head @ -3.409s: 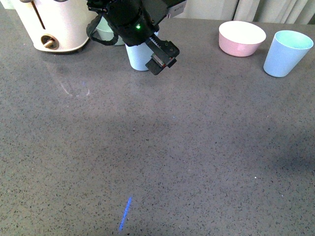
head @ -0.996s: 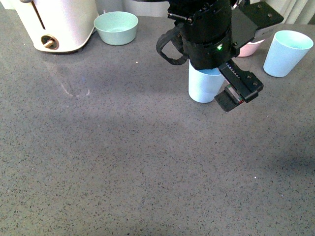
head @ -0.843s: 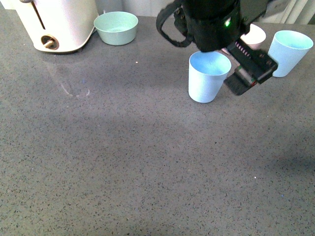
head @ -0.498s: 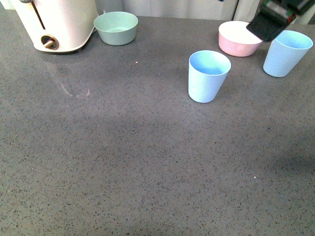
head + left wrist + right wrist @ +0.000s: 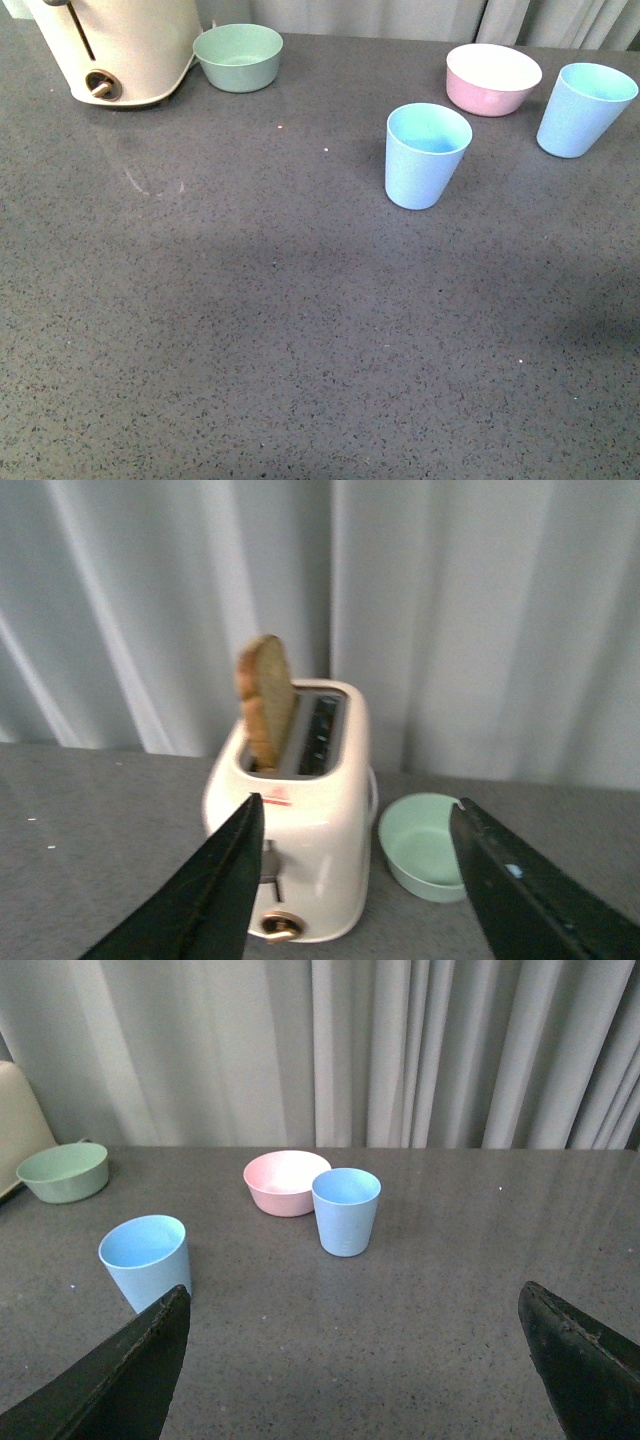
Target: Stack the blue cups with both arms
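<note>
Blue cup (image 5: 425,160) stands apart from second cup (image 5: 583,112).

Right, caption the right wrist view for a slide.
Open right gripper overlooks two separate blue cups, a pink bowl, a green bowl.

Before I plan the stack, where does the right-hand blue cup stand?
In the front view the right-hand cup stands upright at the far right, just right of the pink bowl and apart from it.

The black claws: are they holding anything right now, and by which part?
Nothing is held. The left gripper and right gripper are open and empty; the middle blue cup and the right-hand blue cup stand free.
</note>
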Controlling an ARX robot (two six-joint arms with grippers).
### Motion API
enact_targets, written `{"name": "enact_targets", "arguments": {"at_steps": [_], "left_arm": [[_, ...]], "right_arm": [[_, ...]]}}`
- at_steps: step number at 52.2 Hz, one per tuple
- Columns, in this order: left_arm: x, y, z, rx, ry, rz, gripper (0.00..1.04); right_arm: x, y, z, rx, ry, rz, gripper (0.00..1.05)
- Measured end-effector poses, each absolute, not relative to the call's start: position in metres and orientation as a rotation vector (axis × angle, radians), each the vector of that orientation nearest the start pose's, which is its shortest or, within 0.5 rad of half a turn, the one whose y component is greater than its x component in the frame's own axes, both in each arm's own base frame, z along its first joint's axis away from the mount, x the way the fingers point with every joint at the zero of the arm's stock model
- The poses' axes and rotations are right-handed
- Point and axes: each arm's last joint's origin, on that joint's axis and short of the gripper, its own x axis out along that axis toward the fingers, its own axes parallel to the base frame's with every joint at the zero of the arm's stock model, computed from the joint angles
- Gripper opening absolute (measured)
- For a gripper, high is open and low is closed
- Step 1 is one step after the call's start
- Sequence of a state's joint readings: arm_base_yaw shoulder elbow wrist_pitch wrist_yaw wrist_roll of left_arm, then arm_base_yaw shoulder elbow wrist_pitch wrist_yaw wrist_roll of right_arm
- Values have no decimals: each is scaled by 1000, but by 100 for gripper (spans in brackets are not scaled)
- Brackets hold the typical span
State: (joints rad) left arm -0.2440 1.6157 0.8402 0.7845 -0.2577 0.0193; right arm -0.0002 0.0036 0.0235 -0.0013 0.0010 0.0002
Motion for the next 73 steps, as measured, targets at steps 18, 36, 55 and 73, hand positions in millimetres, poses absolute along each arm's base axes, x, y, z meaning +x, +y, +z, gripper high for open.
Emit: {"name": "enact_targets", "arguments": {"at_steps": [18, 36, 55, 73], "left_arm": [[238, -30, 195, 4, 9, -11, 2], [190, -13, 181, 3, 5, -6, 2], [158, -1, 165, 2, 5, -3, 2], [141, 0, 165, 2, 7, -3, 2]], "right_arm": [[96, 0, 171, 0, -19, 0, 96], [96, 0, 171, 0, -19, 0, 96], [96, 0, 171, 0, -19, 0, 96], [96, 0, 171, 0, -19, 0, 96]]}}
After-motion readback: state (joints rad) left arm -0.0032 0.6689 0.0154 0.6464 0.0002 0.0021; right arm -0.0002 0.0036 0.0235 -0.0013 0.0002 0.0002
